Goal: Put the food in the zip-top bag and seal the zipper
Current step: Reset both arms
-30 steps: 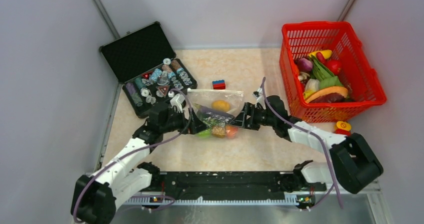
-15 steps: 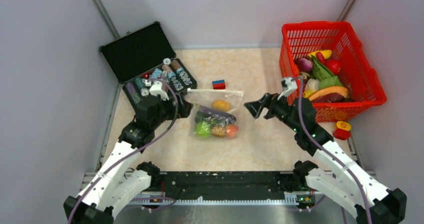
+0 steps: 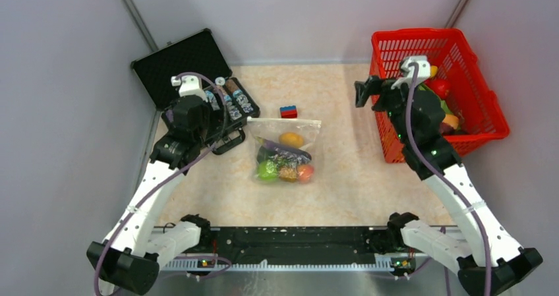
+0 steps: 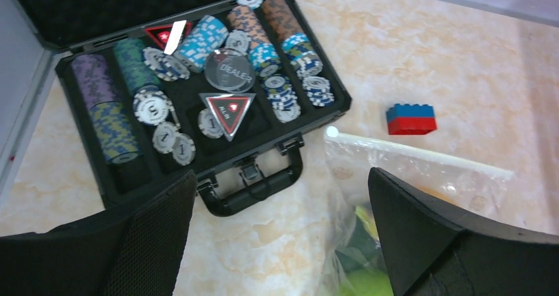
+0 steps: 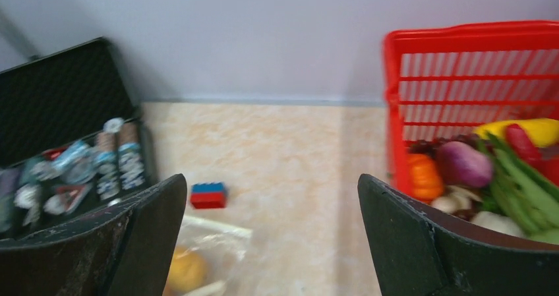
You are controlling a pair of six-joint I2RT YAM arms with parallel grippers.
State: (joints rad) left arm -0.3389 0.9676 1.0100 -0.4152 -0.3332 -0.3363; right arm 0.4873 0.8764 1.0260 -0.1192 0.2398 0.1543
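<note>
Clear plastic zip-top bag (image 3: 310, 131) lies mid-frame, the food (image 3: 291, 139) inside it and the zipper (image 3: 283, 120) along its upper edge. Your left gripper (image 4: 282, 174) and right gripper (image 5: 271, 177) both gape empty, clear of the bag. Loading looks finished; next, press the zipper if it is unsealed.

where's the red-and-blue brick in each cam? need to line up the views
Top external: red-and-blue toy brick mid-table, centre of the picture, just beyond the bag's zipper.
Left wrist: brick right of centre, above the zipper.
Right wrist: brick lower left, above the zipper, slightly blurred.
Shared landmark: the zipper, with the brick just past it in all three views.
</note>
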